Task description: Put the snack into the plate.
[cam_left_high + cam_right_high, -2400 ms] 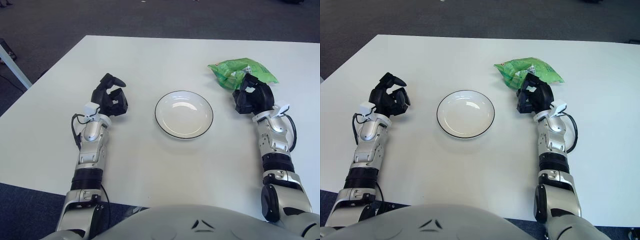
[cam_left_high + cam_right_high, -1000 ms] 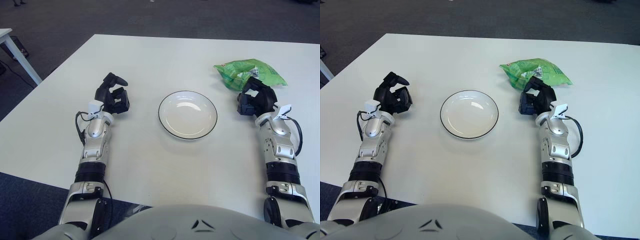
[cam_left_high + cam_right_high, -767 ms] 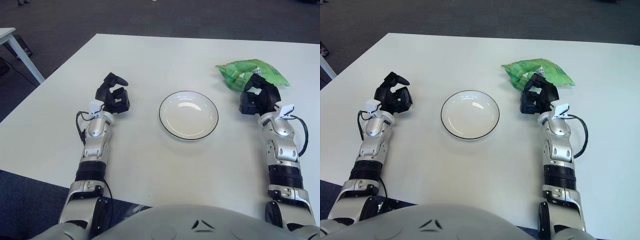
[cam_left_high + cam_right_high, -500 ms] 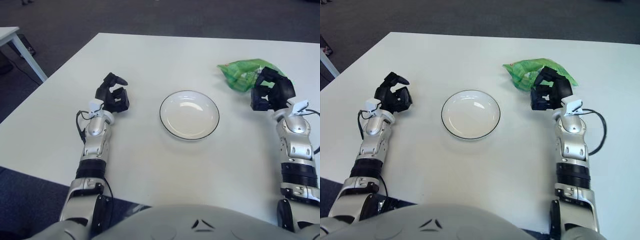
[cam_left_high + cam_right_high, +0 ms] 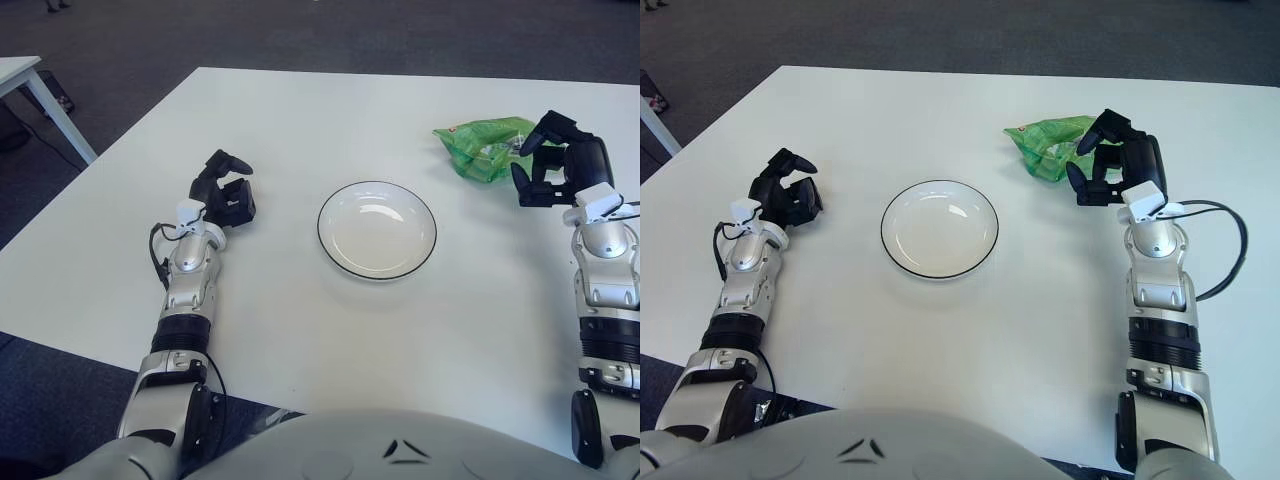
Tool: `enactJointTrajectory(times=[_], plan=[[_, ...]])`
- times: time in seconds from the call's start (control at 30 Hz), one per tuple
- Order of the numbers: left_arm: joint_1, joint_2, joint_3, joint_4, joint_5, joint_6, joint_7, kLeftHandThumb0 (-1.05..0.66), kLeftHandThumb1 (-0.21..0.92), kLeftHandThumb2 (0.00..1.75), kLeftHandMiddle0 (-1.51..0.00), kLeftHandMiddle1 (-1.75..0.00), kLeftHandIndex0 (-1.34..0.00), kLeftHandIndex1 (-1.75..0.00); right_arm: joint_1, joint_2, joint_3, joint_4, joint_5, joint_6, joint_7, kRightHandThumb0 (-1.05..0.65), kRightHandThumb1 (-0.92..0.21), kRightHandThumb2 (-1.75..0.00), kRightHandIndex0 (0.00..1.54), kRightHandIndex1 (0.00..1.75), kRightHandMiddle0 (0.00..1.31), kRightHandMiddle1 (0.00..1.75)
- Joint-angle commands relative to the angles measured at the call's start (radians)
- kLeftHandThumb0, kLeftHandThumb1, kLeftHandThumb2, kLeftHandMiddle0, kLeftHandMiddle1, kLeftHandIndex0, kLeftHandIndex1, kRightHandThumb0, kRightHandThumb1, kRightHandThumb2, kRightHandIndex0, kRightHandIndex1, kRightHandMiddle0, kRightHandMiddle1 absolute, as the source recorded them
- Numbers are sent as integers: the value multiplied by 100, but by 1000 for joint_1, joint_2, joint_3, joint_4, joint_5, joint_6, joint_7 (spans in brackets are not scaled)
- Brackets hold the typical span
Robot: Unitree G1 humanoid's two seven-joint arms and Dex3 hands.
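Your left eye view is catching a second table's corner (image 5: 20, 75) far left of the plate (image 5: 377, 229); the right eye view is not. The green snack bag (image 5: 486, 148) is lying on the worktop (image 5: 300, 330), right of the plate and behind it. Your right robot hand (image 5: 556, 165) is hovering nearly closed over the bag's right end, gripping nothing. Your left robot hand (image 5: 224, 195) is sitting left of the plate, loosely open.

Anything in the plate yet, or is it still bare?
The plate holds nothing; its white inside shows all the way round. The green snack bag lies on the table to its right, the right hand covering the bag's right end. The left hand shows left of the plate.
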Motion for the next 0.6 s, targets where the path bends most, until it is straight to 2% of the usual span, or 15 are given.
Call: enactJointTrajectory(times=[0.0, 0.13, 0.2, 0.23, 0.33, 0.4, 0.43, 0.5, 0.53, 0.57], plan=[[126, -74, -7, 107, 4, -18, 11, -43, 46, 114, -108, -175, -50, -175, -29, -39, 17, -10, -55, -2, -10, -43, -48, -111, 95, 175, 48, 175], [121, -76, -7, 115, 10, -21, 21, -44, 45, 114, -108, -175, -50, -175, -65, -82, 29, 40, -81, -20, 2, -42, -50, -108, 90, 175, 47, 175], [119, -78, -8, 116, 17, -21, 35, -44, 44, 115, -109, -175, -51, -175, -98, -122, 39, 92, -93, -46, 20, -22, -39, -122, 78, 173, 44, 174], [118, -78, -8, 116, 18, -19, 38, -44, 43, 117, -110, -175, -52, -175, -118, -162, 53, 122, -108, -69, 38, -3, -31, -131, 66, 169, 40, 175], [118, -76, -9, 118, 13, -16, 32, -44, 43, 117, -108, -175, -52, -175, -153, -237, 87, 173, -165, -125, 48, -2, -41, -117, 60, 160, 35, 175], [118, -76, -9, 119, 10, -15, 28, -44, 44, 116, -108, -175, -51, -175, -165, -257, 100, 193, -190, -148, 38, -1, -52, -101, 53, 156, 30, 175], [118, -76, -8, 119, 8, -16, 25, -44, 44, 116, -108, -175, -51, -175, -173, -274, 113, 206, -217, -162, 27, -1, -54, -99, 52, 156, 29, 175], [118, -76, -7, 121, 3, -17, 19, -44, 45, 115, -108, -175, -51, -175, -190, -304, 138, 230, -266, -187, 10, -19, -67, -84, 37, 152, 27, 175], [118, -76, -7, 121, 0, -17, 16, -44, 45, 115, -108, -175, -51, -175, -197, -316, 149, 238, -286, -198, 4, -25, -76, -72, 29, 144, 24, 175], [119, -75, -6, 121, -3, -18, 12, -44, 45, 115, -107, -175, -51, -175, -205, -328, 161, 248, -305, -208, 2, -27, -79, -68, 26, 141, 23, 175]])
